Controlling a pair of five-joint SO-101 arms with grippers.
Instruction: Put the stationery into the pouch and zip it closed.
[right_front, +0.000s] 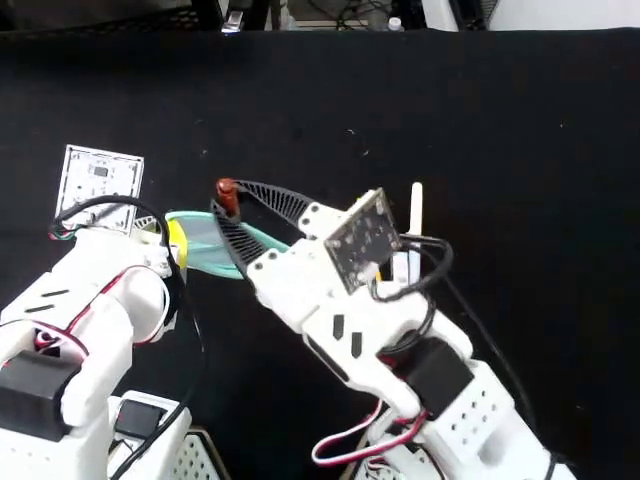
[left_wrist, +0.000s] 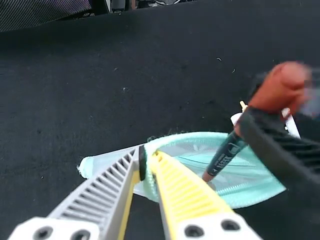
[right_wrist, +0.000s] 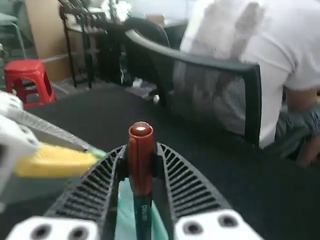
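Right gripper (right_wrist: 141, 152) holds pen (left_wrist: 225, 152) tip-down in pouch (left_wrist: 250, 175); left gripper (left_wrist: 146, 154) pinches its edge.

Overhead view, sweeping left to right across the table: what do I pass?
White square board → left gripper, clamped on the teal pouch → red-capped pen, held in the right gripper → white stick.

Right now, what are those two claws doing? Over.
Left gripper shut on pouch edge. Right gripper shut on red-capped pen, tip at pouch mouth. White stick lies on table, apart.
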